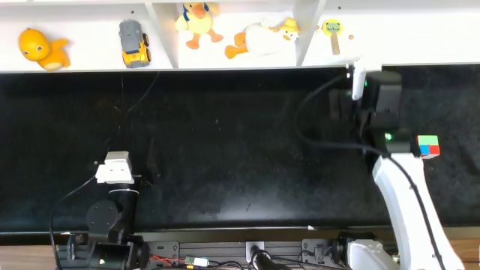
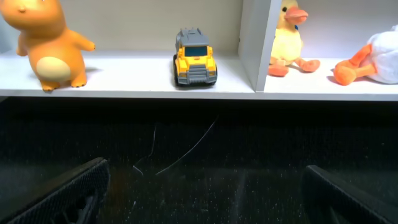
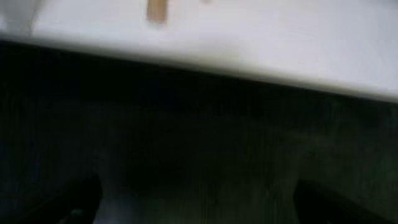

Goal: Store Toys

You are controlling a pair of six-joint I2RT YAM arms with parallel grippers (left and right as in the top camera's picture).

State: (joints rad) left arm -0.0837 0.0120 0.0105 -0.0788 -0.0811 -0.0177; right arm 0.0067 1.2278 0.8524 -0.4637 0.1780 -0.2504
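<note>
Top view: black mat (image 1: 225, 150) runs under everything, with a long white 3-bay shelf (image 1: 240, 64) along its far edge. The shelf is my reference.

Left arm (image 1: 112, 214) sits well in front of the left bay. Left gripper (image 2: 205, 169) faces that bay, fingers spread wide, nothing between them. Right arm (image 1: 405, 195) reaches up to the lip of the right bay. Right gripper (image 3: 196, 186) is likewise wide apart and empty, shelf edge just ahead of it.

Stored:
- Middle bay: white plush duck with orange feet (image 1: 262, 39) lying on its side, yellow plush duck (image 1: 198, 21) sitting.
- Left bay: orange round-bellied plastic figure (image 1: 37, 47) and yellow-and-grey toy truck (image 1: 133, 41), apart from each other.
- Right bay: small green-and-yellow toy on a wooden stick (image 1: 333, 34).

Not stored: small multicolour puzzle cube (image 1: 428, 145), on the mat well in front of the right bay, out toward the shelf's right end.

My read: 5 of 6 toys are in and the cube is the last one, so the step in hand is going for it. The right arm is closer. Next move needs:
- back off the shelf lip
- get the gripper over the cube
- square the jaws to 2 opposite flat faces and close
- lift clear
- set it in the right bay beside the stick toy without knocking it
</note>
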